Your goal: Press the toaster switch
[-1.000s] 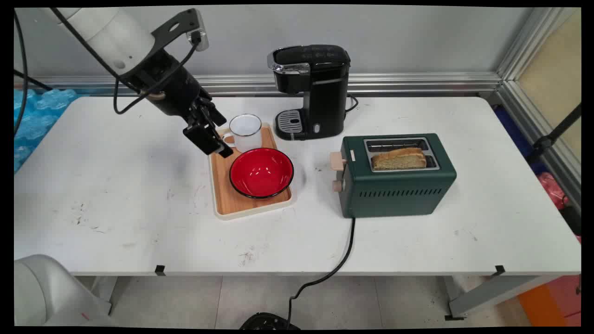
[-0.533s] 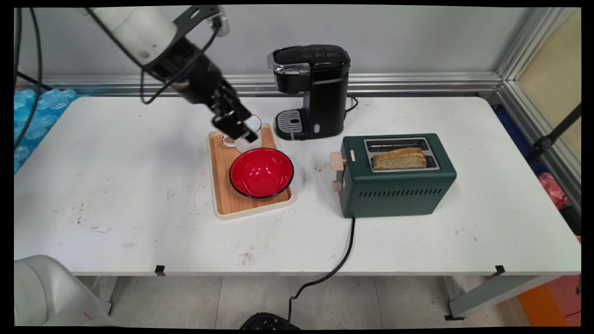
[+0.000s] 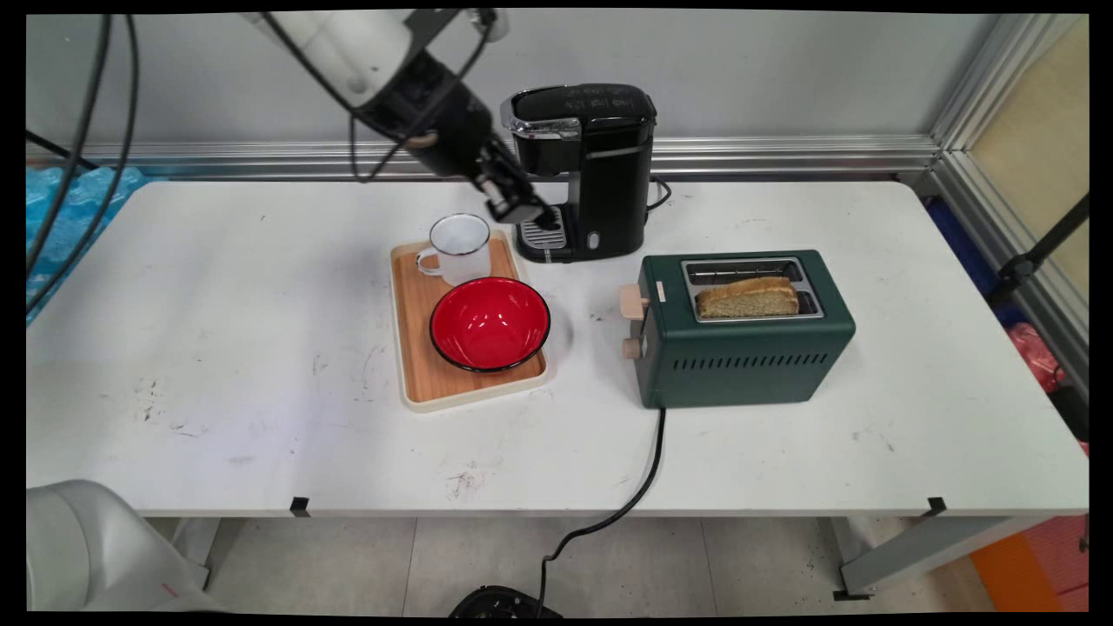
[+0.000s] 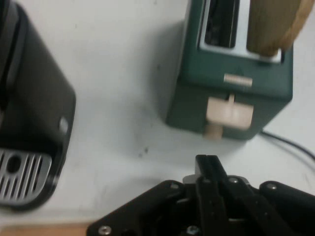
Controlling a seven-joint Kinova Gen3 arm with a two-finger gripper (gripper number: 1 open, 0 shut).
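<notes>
My black gripper [image 3: 532,214] hangs shut and empty just in front of the black coffee maker [image 3: 600,165], above its drip grille. In the hand view the two fingers [image 4: 208,167] are pressed together with nothing between them. Ahead of them stands the green toaster [image 4: 231,93] with its beige lever [image 4: 229,112] facing me. The coffee maker [image 4: 29,113] fills that view's left side. A slice of bread [image 3: 748,298] sticks up from the toaster [image 3: 743,348]. Left and below the gripper, a white mug [image 3: 459,243] stands on the wooden tray [image 3: 416,348].
A red bowl [image 3: 489,323] sits on the tray in front of the mug. The toaster's black cord [image 3: 648,469] runs over the table's near edge to the floor. Blue wrap [image 3: 61,209] lies past the left edge.
The gripper has moved right and up, away from the mug's handle over the tray to the front of the coffee maker. The mug, bowl and toaster have stayed put.
</notes>
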